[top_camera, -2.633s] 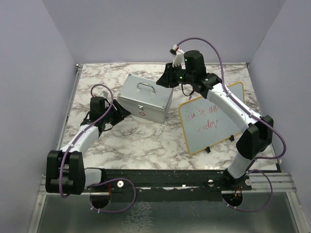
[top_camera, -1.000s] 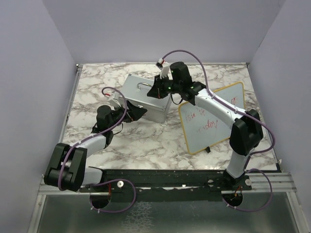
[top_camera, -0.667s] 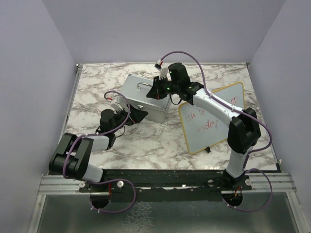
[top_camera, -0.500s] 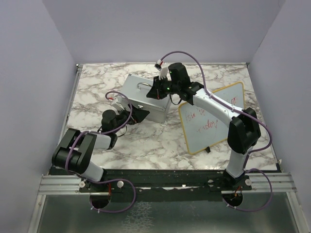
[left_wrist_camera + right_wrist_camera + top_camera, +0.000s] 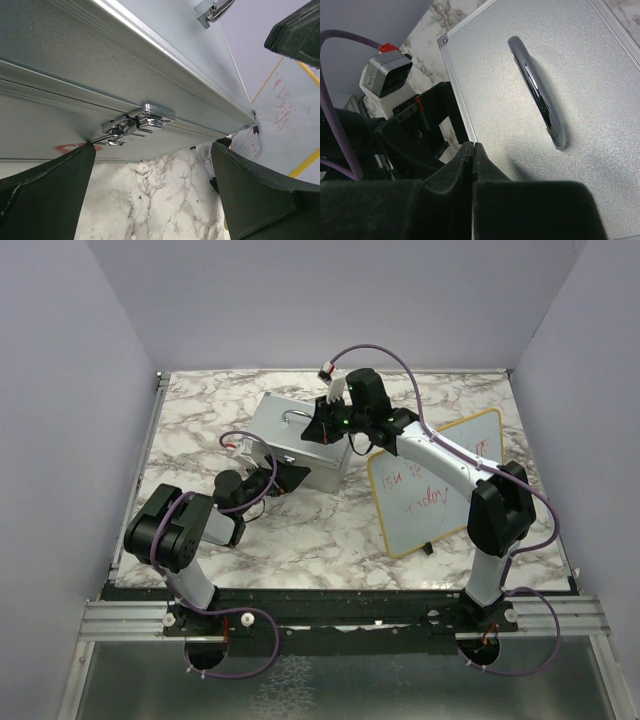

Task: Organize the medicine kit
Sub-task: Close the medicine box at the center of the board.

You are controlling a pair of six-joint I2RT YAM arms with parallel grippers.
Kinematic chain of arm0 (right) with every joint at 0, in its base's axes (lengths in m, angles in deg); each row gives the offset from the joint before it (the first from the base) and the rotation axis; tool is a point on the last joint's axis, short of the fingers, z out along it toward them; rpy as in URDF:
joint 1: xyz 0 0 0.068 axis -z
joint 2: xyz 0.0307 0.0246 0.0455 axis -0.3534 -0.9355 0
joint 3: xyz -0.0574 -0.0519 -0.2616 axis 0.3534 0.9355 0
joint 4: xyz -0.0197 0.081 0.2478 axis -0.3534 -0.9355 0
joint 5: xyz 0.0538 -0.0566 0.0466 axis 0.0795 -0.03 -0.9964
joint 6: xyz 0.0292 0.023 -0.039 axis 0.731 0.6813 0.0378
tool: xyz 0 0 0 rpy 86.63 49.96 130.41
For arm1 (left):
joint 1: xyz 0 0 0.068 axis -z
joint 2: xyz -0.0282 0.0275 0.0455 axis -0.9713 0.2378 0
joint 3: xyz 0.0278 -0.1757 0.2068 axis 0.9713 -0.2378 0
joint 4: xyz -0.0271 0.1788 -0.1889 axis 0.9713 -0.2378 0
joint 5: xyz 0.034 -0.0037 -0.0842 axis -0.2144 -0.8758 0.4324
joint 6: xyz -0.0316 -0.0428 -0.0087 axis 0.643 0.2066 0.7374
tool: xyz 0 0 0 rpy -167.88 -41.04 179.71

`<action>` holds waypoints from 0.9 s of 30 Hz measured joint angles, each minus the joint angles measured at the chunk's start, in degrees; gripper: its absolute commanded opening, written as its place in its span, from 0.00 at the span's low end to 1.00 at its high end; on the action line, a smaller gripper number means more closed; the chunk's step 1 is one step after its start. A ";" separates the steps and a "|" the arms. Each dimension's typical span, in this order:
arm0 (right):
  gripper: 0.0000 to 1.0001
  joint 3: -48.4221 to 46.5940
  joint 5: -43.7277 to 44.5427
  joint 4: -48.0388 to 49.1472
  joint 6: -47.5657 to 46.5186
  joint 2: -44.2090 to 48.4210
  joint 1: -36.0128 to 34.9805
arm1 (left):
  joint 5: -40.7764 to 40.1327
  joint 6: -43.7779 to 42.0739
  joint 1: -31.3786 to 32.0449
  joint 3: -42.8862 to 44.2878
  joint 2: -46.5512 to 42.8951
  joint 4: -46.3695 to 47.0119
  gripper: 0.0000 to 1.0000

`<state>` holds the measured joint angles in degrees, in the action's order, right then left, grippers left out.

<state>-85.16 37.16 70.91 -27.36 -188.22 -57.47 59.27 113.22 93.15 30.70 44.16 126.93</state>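
Observation:
The medicine kit (image 5: 296, 443) is a grey metal box standing with its lid down on the marble table (image 5: 300, 525). My left gripper (image 5: 284, 478) is open, low in front of the kit. In the left wrist view the chrome latch (image 5: 139, 124) and a bit of the red emblem (image 5: 70, 147) lie just beyond my left gripper (image 5: 153, 150), with nothing between the fingers. My right gripper (image 5: 325, 426) is shut and empty over the lid. Seen from the right wrist, my right gripper (image 5: 472, 146) points at the lid's front edge, left of the loop handle (image 5: 537, 95). Whether it touches the lid is unclear.
A wood-framed whiteboard (image 5: 435, 485) with red writing lies right of the kit, close to its right end, and also shows as the whiteboard (image 5: 295, 95) in the left wrist view. Lilac walls enclose the table on three sides.
The left arm's elbow has swung forward and right while its open gripper has moved sideways to the kit's front. The right gripper has moved lower over the lid.

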 measured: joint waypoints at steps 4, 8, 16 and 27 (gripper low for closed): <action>0.05 -0.52 0.02 0.00 -0.13 -0.33 0.00 | 0.00 0.50 0.07 -0.02 0.44 1.05 0.96; 0.04 -0.52 0.02 0.00 -0.13 -0.33 0.00 | 0.00 0.72 0.07 -0.02 0.42 1.86 0.93; 0.04 -0.44 0.02 0.02 -0.13 -0.33 0.00 | -0.22 1.07 0.07 -0.63 -0.52 1.64 0.90; 0.04 0.92 0.28 -0.02 -0.37 -0.33 0.00 | -0.42 1.07 0.11 -2.23 -6.75 -1.38 0.89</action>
<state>-84.24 37.45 70.89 -27.74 -188.54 -57.47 58.86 114.30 93.26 28.47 37.41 125.56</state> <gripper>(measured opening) 0.046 0.890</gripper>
